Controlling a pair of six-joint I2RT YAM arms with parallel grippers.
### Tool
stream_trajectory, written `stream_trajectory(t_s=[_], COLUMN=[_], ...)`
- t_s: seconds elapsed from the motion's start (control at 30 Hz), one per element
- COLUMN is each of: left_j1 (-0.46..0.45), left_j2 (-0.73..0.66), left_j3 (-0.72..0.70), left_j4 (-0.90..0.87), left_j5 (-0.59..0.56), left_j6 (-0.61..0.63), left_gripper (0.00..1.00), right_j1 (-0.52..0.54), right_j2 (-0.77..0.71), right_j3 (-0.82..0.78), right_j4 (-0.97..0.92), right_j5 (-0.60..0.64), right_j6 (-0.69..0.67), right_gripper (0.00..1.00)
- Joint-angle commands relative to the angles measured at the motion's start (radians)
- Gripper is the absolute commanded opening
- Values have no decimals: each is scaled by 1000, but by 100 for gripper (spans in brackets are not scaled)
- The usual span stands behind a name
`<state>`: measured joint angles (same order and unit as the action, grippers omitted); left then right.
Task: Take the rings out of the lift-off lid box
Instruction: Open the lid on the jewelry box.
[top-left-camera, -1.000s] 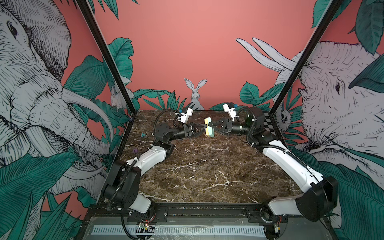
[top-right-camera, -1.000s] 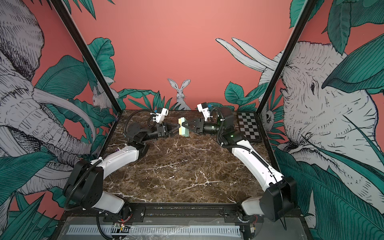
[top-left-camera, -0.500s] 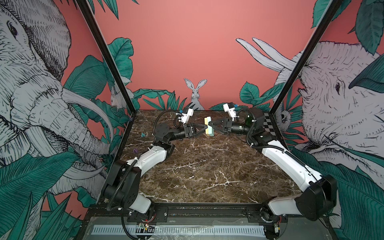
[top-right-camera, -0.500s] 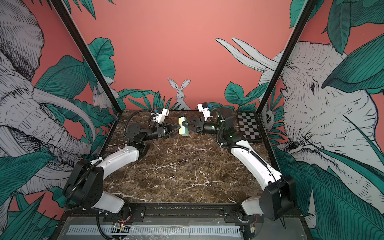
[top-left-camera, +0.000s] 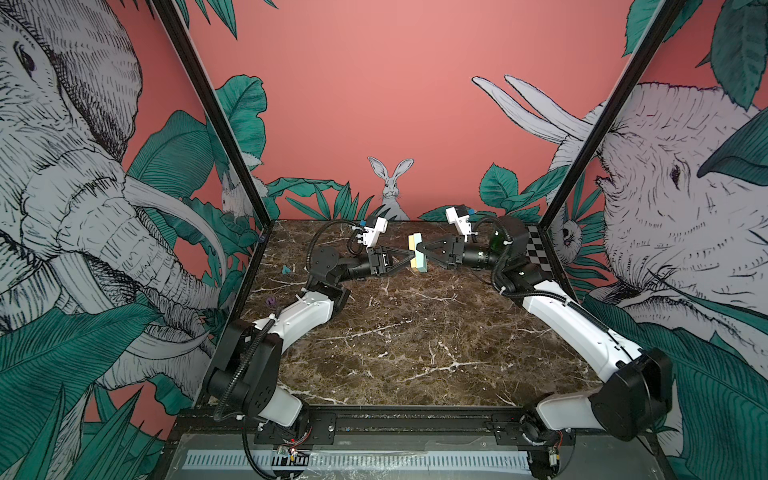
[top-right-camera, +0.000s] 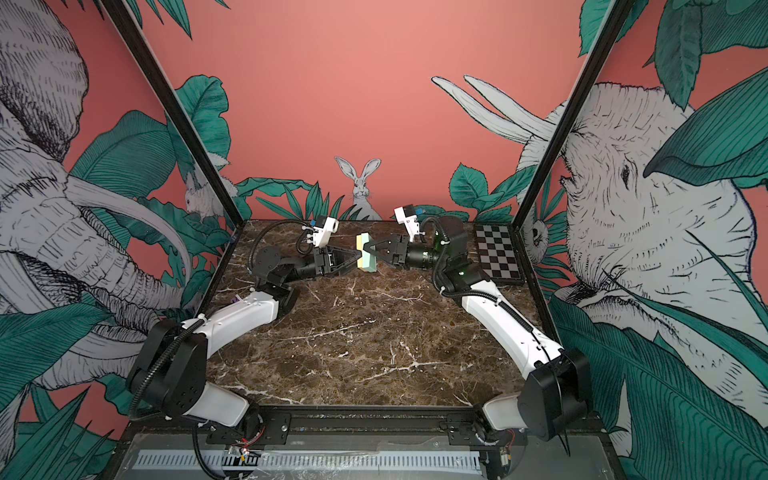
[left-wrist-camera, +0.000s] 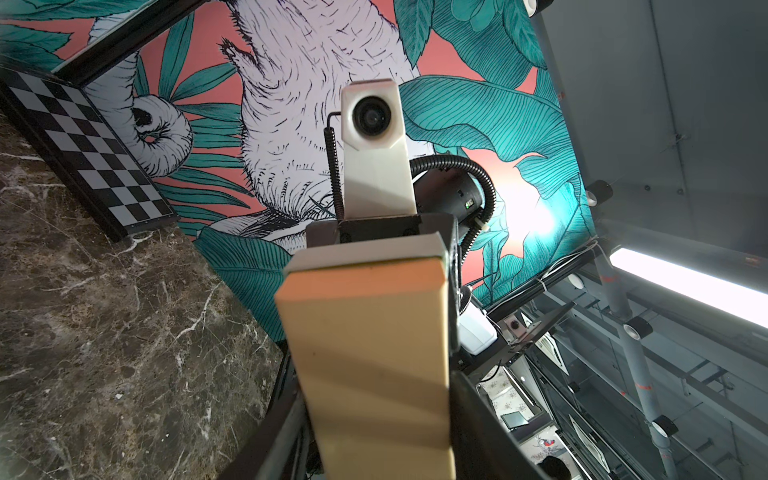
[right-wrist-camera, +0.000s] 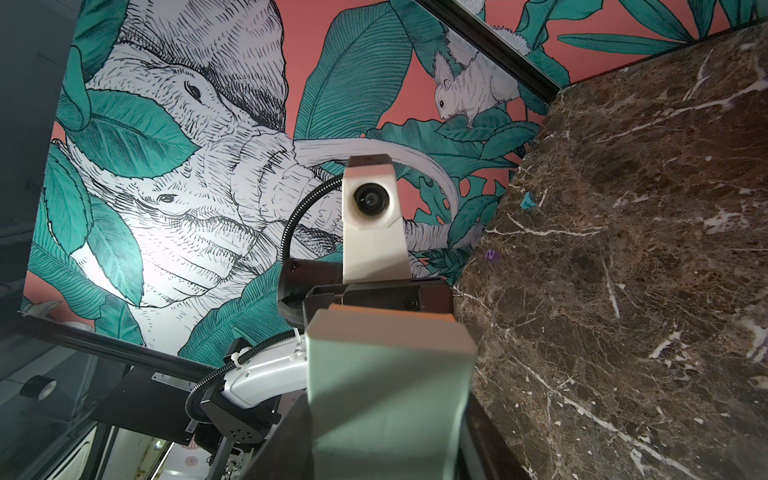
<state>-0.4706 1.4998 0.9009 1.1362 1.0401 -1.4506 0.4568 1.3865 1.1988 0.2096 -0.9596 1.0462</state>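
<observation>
Left wrist view is mostly taken up by the lift-off lid box (left-wrist-camera: 370, 353), turned so that its cream-yellow base (left-wrist-camera: 365, 415) faces the lens. Dark fingers (left-wrist-camera: 478, 419) lie along the sides of the base, and the left jaws pinch it across its width. Past the box, the right wrist camera (left-wrist-camera: 371, 116) looks straight back. The checkerboard (left-wrist-camera: 89, 141) lies flat at the edge of the marble surface (left-wrist-camera: 104, 332).

Right wrist view shows the opposite side. The pale mint lid (right-wrist-camera: 386, 395) fills the lower middle and is pinched by the right jaws (only the dark inner edges of their fingers show beside it).

In both top views the box stands on edge near the back of the surface and appears raised off it. It sits between the two arms, which reach toward each other roughly level. The left gripper (top-left-camera: 410, 260) grips it from the cream side and the right gripper (top-left-camera: 422, 252) from the mint side, their tips close together across the box. Lid and base sit together with no visible gap, so the inside is hidden.

A small teal bit (top-left-camera: 286, 270) and a small purple bit (top-left-camera: 271, 300) lie on the surface near the left wall, well apart from the box. The checkerboard lies in the back right corner.
</observation>
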Motion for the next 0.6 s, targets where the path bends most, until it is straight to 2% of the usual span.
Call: stream_trajectory(t_s=[0.0, 0.57], left_j1=[-5, 3], left_j2=[-18, -1], left_j3=[20, 7], left_j4=[77, 135], left_j5=[28, -11], left_j6=[-25, -51], left_gripper=[50, 43], right_j1=[0, -44], right_j2=[4, -21], right_j3=[-9, 20], right_j4=[63, 2], right_j5=[-11, -53], right_j6=[27, 11], right_gripper=[38, 39])
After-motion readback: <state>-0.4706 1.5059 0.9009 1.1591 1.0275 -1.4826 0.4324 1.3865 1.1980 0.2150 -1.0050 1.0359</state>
